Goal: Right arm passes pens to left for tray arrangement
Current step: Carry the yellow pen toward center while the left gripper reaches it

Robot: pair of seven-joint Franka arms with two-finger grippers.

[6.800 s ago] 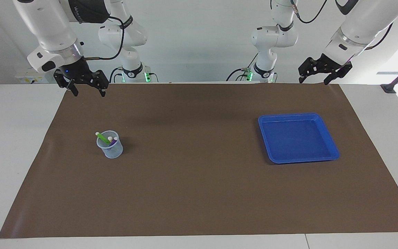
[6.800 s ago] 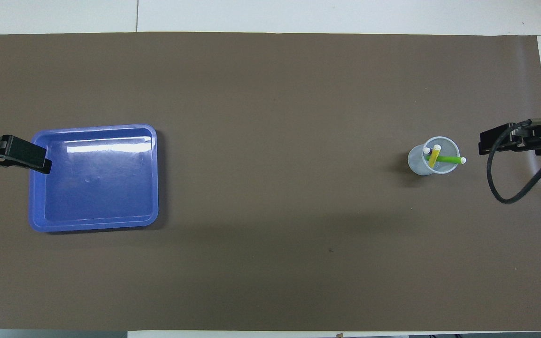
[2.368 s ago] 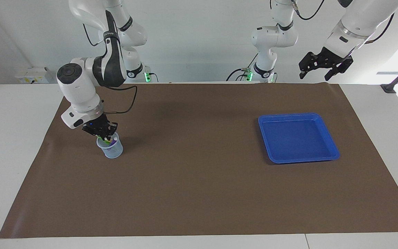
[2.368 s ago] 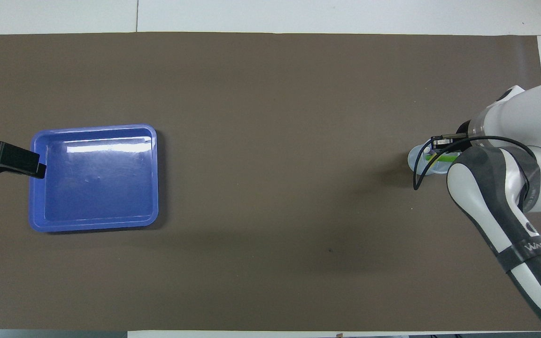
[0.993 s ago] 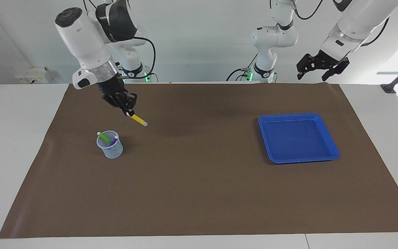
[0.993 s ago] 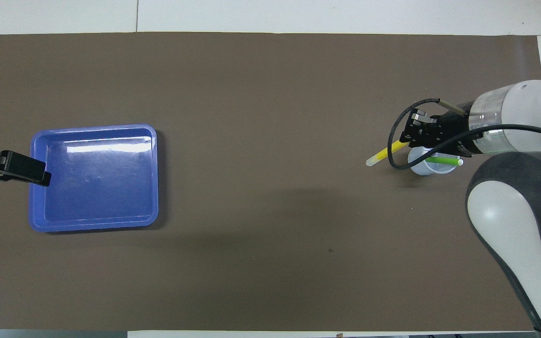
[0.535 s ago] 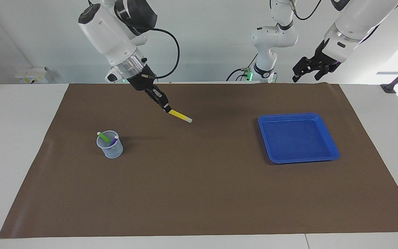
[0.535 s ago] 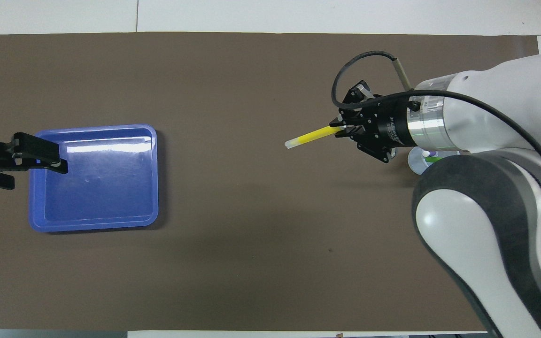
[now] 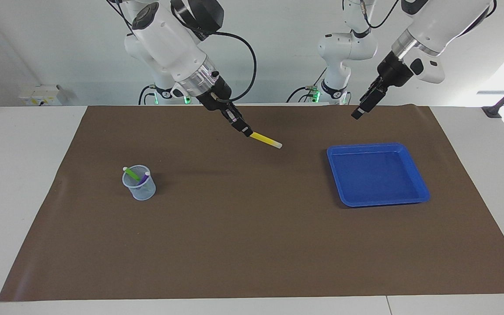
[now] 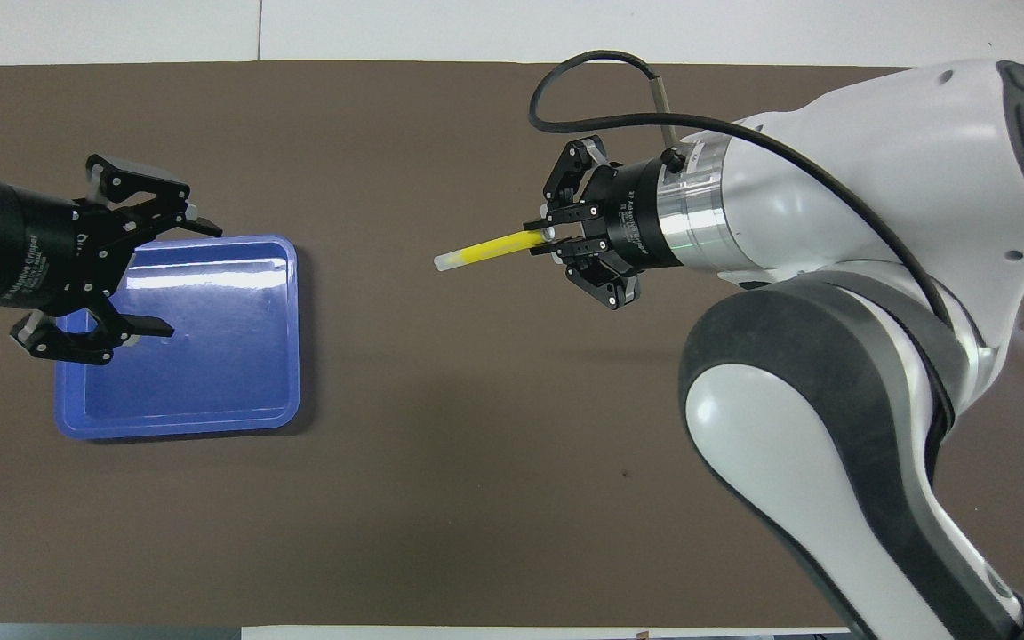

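Observation:
My right gripper (image 9: 246, 131) (image 10: 547, 240) is shut on one end of the yellow pen (image 9: 266, 140) (image 10: 485, 251), held up over the middle of the brown mat, its whitish free end pointing toward the tray. The green pen (image 9: 131, 173) and the purple pen (image 9: 144, 178) stand in a small translucent cup (image 9: 139, 187) toward the right arm's end; my right arm hides the cup in the overhead view. The blue tray (image 9: 376, 175) (image 10: 210, 373) lies bare toward the left arm's end. My left gripper (image 9: 357, 114) (image 10: 181, 277) hangs open in the air by the tray, holding nothing.
A brown mat (image 9: 252, 236) covers most of the white table. The right arm's big elbow (image 10: 832, 427) spans the overhead view over that arm's end of the mat. Both arm bases stand at the table's edge nearest the robots.
My right gripper has lifted the yellow pen out of the cup and carried it toward the table's middle. The left gripper has swung in toward the tray and turned, still open.

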